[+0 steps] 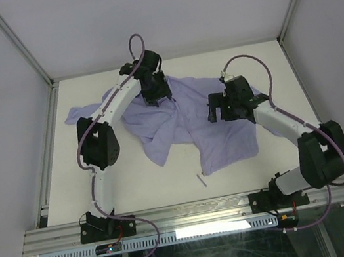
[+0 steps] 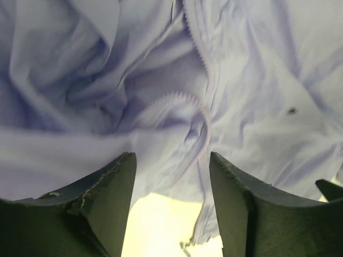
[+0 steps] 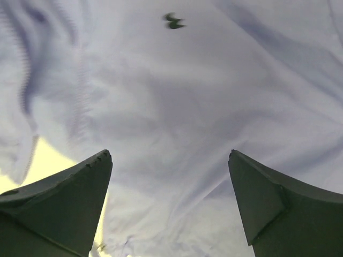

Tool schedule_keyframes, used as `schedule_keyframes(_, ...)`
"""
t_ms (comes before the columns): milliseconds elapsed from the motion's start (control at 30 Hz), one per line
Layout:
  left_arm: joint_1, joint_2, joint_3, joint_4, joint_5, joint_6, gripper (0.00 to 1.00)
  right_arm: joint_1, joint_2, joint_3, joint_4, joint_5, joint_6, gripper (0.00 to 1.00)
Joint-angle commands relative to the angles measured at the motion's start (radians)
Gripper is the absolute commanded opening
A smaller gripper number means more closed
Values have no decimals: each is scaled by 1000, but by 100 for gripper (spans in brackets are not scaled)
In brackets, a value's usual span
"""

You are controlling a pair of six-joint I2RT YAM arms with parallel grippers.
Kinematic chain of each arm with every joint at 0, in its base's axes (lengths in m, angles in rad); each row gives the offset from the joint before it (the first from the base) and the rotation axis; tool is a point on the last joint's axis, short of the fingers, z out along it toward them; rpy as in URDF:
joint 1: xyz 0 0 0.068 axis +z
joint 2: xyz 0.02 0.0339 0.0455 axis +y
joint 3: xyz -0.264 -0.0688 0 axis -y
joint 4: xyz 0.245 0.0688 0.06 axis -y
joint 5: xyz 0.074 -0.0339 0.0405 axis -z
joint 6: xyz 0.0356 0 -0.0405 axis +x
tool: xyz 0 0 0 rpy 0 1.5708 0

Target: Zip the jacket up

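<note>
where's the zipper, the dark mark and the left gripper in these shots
zipper (image 2: pixel 199 51), left wrist view, on its upright row of teeth
dark mark (image 3: pixel 174 21), right wrist view, on the middle of the mark
left gripper (image 2: pixel 171 156), left wrist view, midway between its open fingertips

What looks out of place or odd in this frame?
The jacket lies crumpled rather than flat, its front unzipped; the zipper teeth curl into a loop near the left gripper. A small dark mark spots the fabric. A small pale item lies on the table beside it.
</note>
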Motion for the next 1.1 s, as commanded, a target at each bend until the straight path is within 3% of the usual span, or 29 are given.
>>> schedule_keyframes(0,-23,-294,-186,84,8,75,60,83,-177,-27,-62,-33,10,92)
schedule_keyframes(200,-32,-557,-595,181,58,89,61,214,-323,-120,-160,-23,101,83)
schedule_keyframes(400,-64,-624,-851,266,115,99,54,344,-347,-173,-198,-21,196,68)
schedule_keyframes(733,-78,-502,-1000,316,124,87,39,508,-133,-133,-184,52,300,54)
schedule_keyframes(1067,-94,-457,-1058,376,199,51,38,532,23,-95,-124,113,329,38)
